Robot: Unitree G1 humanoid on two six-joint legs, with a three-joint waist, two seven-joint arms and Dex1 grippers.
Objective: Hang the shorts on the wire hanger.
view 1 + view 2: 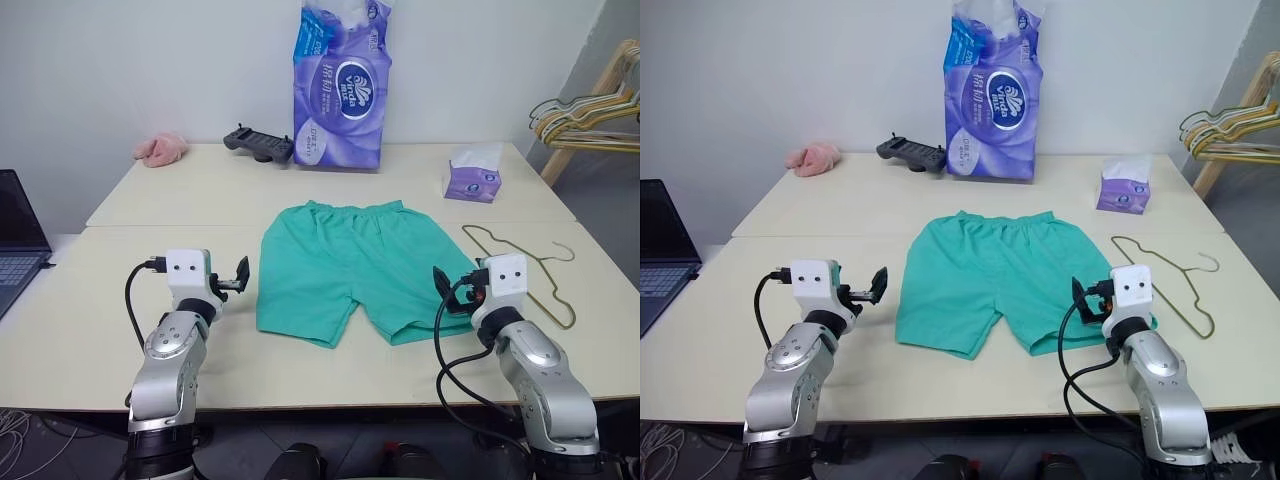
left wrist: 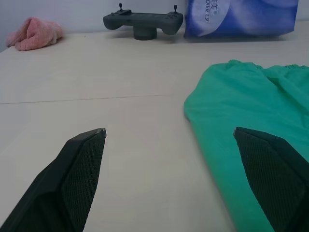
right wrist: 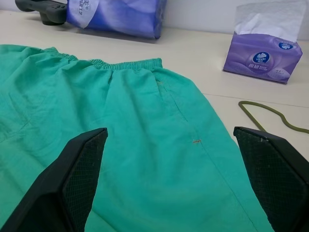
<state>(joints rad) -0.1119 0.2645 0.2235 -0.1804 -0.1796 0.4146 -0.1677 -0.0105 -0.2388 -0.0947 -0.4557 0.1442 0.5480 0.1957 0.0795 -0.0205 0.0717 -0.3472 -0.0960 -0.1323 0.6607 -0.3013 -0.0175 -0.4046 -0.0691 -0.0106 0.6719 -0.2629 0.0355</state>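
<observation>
1. Teal cloth, the shorts [image 1: 352,265] lie flat in the middle of the table [image 1: 180,200]; the gathered waistband is at the far edge, the two legs point back toward the robot, and the long axis runs front to back.
2. Thin olive wire, the wire hanger [image 1: 530,270] lies flat just beside the shorts on the robot's right, apart from them; its hook turns to the far right and its length slants toward the near edge.
3. The left gripper [image 1: 232,278] hovers just off the shorts' left hem, fingers spread wide, holding nothing; the right gripper [image 1: 1087,300] sits over the right leg's hem, equally wide and empty.
4. Risks, as I judge them: soft fabric may bunch or slip from a pinch; flat wire may skid away when nudged; the right arm's reach could drag the hem.
</observation>
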